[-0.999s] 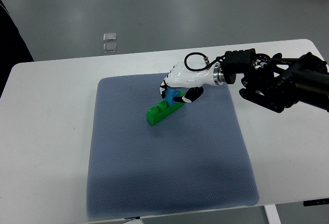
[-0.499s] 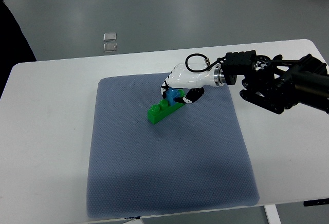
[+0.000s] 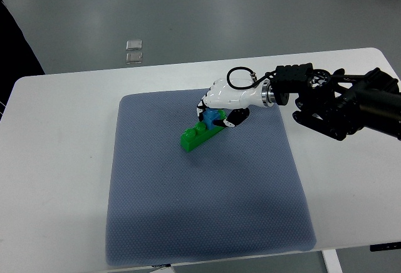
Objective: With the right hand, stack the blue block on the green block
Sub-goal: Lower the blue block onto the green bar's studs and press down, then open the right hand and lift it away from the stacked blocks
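A long green block lies slantwise on the grey-blue mat, a little above its middle. A small blue block sits on the green block's right end, mostly covered by my right hand. The white hand is curled around the blue block, its arm reaching in from the right edge. My left arm does not show anywhere.
The mat lies on a white table. Two small clear squares lie on the grey floor beyond the table's far edge. A dark shape stands at the left edge.
The hand with the blue block has shifted very slightly right and down. The green block lies where it was.
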### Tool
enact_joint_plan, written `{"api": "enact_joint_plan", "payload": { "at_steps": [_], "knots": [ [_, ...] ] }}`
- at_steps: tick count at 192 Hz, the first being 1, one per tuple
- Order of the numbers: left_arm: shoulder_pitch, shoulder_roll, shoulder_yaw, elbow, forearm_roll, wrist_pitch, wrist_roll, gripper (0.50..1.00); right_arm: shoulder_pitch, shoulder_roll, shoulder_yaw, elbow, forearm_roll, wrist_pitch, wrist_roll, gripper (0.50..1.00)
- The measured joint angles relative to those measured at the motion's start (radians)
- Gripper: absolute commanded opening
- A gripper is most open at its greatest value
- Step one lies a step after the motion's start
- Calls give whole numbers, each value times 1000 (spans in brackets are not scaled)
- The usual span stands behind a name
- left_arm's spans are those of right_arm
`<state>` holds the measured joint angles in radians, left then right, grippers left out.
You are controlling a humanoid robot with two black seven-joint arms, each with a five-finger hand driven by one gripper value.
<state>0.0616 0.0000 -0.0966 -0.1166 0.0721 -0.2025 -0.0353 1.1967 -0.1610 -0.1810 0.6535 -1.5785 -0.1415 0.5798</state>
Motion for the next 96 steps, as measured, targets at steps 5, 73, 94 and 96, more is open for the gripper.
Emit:
{"api": "enact_joint_plan", "payload": {
  "at_steps": [5,73,94,96],
  "knots": [
    [0,0,0,0,0,0,0,1000,0,0,0,0,0,-1,0,654],
    [0,0,0,0,0,0,0,1000,0,-2,1,3,2,-15,1,836],
    [0,0,0,0,0,0,0,1000,0,-2,2,3,3,-15,2,860],
    [0,0,0,0,0,0,0,1000,0,-2,1,3,3,-15,2,860]
  ]
}}
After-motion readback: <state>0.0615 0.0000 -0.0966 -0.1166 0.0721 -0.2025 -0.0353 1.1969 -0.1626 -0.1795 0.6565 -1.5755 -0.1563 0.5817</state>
